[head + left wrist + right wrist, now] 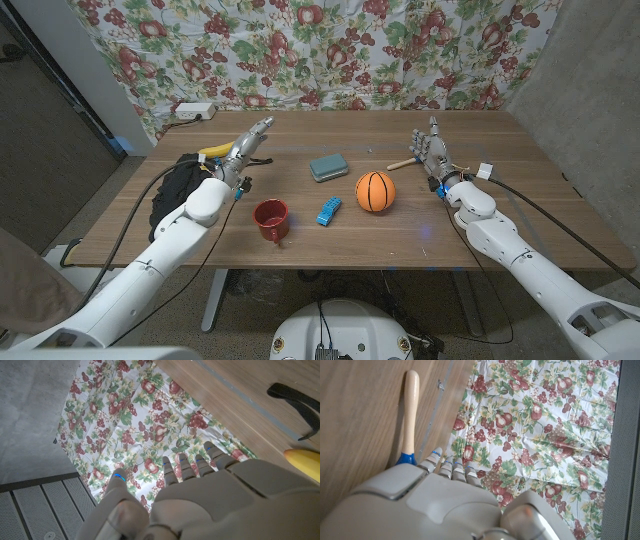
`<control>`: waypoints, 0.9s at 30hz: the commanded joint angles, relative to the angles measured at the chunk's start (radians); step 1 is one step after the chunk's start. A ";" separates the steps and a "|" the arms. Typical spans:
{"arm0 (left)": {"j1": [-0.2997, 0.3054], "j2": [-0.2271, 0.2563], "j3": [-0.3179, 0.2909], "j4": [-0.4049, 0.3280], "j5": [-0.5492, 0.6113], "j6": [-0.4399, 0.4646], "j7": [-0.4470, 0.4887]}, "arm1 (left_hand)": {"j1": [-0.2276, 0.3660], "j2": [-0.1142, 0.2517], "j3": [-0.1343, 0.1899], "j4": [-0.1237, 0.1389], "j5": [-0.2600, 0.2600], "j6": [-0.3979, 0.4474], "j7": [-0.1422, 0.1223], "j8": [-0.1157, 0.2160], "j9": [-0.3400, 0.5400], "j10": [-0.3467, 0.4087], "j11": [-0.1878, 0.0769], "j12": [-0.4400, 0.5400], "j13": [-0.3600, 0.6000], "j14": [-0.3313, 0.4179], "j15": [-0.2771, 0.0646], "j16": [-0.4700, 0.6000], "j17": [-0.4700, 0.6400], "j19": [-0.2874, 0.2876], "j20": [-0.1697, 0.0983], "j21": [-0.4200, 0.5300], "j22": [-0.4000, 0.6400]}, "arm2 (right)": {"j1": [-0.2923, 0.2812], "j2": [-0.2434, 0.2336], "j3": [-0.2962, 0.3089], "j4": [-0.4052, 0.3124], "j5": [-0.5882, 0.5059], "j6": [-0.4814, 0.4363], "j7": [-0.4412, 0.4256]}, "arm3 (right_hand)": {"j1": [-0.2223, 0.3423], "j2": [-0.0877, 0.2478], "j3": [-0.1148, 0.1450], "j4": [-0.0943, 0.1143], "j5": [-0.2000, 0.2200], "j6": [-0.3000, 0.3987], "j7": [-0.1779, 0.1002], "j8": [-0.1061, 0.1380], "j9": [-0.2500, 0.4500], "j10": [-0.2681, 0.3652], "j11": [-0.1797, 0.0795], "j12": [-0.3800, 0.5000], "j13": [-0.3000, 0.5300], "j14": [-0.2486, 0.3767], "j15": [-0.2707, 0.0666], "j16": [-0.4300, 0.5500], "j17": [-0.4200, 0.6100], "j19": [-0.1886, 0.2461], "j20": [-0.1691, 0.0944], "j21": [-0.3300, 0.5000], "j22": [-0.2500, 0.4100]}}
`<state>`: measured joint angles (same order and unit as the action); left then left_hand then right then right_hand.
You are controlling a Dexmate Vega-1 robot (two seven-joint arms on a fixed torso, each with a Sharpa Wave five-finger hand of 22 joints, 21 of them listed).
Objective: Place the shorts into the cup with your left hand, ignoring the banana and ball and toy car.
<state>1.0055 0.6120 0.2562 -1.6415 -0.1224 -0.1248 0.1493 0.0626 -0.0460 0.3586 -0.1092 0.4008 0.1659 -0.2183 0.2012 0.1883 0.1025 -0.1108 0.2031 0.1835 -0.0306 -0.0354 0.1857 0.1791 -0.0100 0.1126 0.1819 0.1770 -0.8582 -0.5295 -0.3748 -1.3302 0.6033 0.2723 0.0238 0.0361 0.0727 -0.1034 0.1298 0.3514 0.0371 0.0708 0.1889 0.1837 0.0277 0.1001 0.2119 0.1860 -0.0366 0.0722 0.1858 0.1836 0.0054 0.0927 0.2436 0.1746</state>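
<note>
The black shorts (178, 181) lie crumpled at the table's left edge, and a black strip of them (295, 400) shows in the left wrist view. The red cup (271, 219) stands upright near the front edge, left of centre. My left hand (248, 146) is raised above the table just right of the shorts, behind the cup, with its fingers (187, 467) stretched out and holding nothing. My right hand (430, 150) stands upright at the right side with its fingers (445, 465) extended, and it holds nothing.
A banana (213, 152) (302, 462) lies beside the shorts, close to my left hand. An orange ball (375, 191), a blue toy car (328, 210) and a teal block (328, 166) sit mid-table. A wooden-handled tool (402, 164) (410, 410) lies by my right hand. A white power strip (192, 110) sits at the back left.
</note>
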 commanded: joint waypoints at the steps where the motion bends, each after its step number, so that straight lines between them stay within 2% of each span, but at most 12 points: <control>1: 0.023 0.045 0.008 -0.051 0.065 0.034 0.072 | 0.006 0.009 0.002 -0.003 0.000 0.006 0.000 0.002 0.003 -0.002 0.000 0.000 0.005 -0.012 -0.008 -0.002 0.002 0.001 0.001 0.006 0.001 | 0.009 0.007 -0.005 0.007 -0.005 -0.006 -0.004 | 0.004 0.009 0.001 -0.006 0.005 0.000 -0.003 0.004 0.004 -0.001 0.004 0.003 0.003 -0.003 -0.007 0.001 0.001 -0.002 -0.009 -0.004 0.005; 15: 0.042 0.097 0.024 -0.123 0.160 0.123 0.143 | 0.006 0.006 0.002 -0.006 0.001 0.005 0.001 0.000 0.003 0.001 0.004 0.000 0.005 -0.033 -0.004 -0.007 0.003 -0.012 -0.002 0.003 0.000 | 0.017 0.017 -0.006 0.021 -0.018 0.019 -0.005 | 0.011 0.015 0.005 -0.010 0.007 0.002 -0.001 0.005 0.003 -0.002 0.005 0.003 0.002 -0.009 -0.017 -0.001 0.001 -0.003 -0.014 -0.010 0.005; 21: 0.052 0.108 0.029 -0.154 0.198 0.176 0.175 | 0.006 0.005 0.001 -0.007 0.001 0.010 0.001 0.002 0.003 0.003 0.004 0.001 0.005 -0.038 -0.004 -0.007 0.003 -0.014 -0.003 0.003 0.000 | 0.019 0.016 -0.005 0.023 -0.018 0.022 -0.001 | 0.014 0.016 0.006 -0.012 0.007 0.002 -0.001 0.005 0.003 -0.001 0.007 0.003 0.002 -0.010 -0.017 -0.001 0.000 -0.002 -0.015 -0.012 0.005; 24: 0.063 0.104 0.017 -0.164 0.176 0.179 0.175 | 0.007 0.004 0.001 -0.008 0.001 0.012 0.001 0.002 0.003 0.003 0.004 0.001 0.005 -0.044 -0.001 -0.008 0.003 -0.019 -0.003 0.002 0.000 | 0.019 0.016 -0.004 0.023 -0.016 0.022 0.000 | 0.015 0.016 0.007 -0.012 0.008 0.001 -0.001 0.005 0.003 -0.001 0.006 0.003 0.002 -0.009 -0.018 0.000 0.000 -0.002 -0.016 -0.013 0.005; 27: 0.070 0.126 0.021 -0.198 0.216 0.237 0.182 | 0.008 0.003 0.001 -0.009 0.001 0.009 0.002 0.001 0.003 0.002 0.006 0.000 0.005 -0.051 0.004 -0.009 0.003 -0.021 -0.004 0.003 0.000 | 0.020 0.017 -0.003 0.025 -0.019 0.030 0.001 | 0.016 0.016 0.007 -0.013 0.008 0.001 -0.001 0.005 0.003 -0.001 0.006 0.003 0.002 -0.010 -0.020 -0.001 0.000 -0.002 -0.015 -0.014 0.005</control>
<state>1.0531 0.7054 0.2781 -1.7697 0.0391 0.0176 0.2986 0.0626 -0.0460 0.3585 -0.1091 0.4008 0.1696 -0.2145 0.2012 0.1883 0.1023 -0.1106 0.2033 0.1835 -0.0698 -0.0319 0.1811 0.1790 -0.0214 0.1073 0.1818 0.1770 -0.8413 -0.5148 -0.3802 -1.3092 0.5870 0.2888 0.0203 0.0468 0.0833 -0.0948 0.1213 0.3553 0.0373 0.0713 0.1889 0.1837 0.0278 0.1001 0.2119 0.1862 -0.0466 0.0607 0.1858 0.1813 -0.0018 0.0783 0.2360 0.1745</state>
